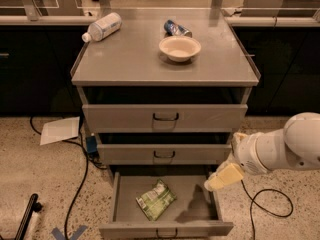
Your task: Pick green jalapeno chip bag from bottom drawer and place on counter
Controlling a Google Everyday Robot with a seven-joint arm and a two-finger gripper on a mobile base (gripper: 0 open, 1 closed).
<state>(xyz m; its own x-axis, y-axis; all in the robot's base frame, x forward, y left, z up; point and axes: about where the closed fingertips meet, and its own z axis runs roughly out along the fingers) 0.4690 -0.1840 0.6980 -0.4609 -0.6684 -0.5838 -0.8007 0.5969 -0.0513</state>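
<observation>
The green jalapeno chip bag (155,200) lies flat inside the open bottom drawer (166,228), left of its middle. The counter (130,59) is the grey cabinet top above the three drawers. My gripper (222,178) hangs at the end of the white arm (280,146), over the drawer's right side, to the right of the bag and above it. It holds nothing that I can see.
On the counter stand a white bowl (179,47), a small blue and silver can (176,28) and a plastic bottle (102,27) lying on its side. Cables (80,184) and a white sheet (60,130) lie on the floor to the left.
</observation>
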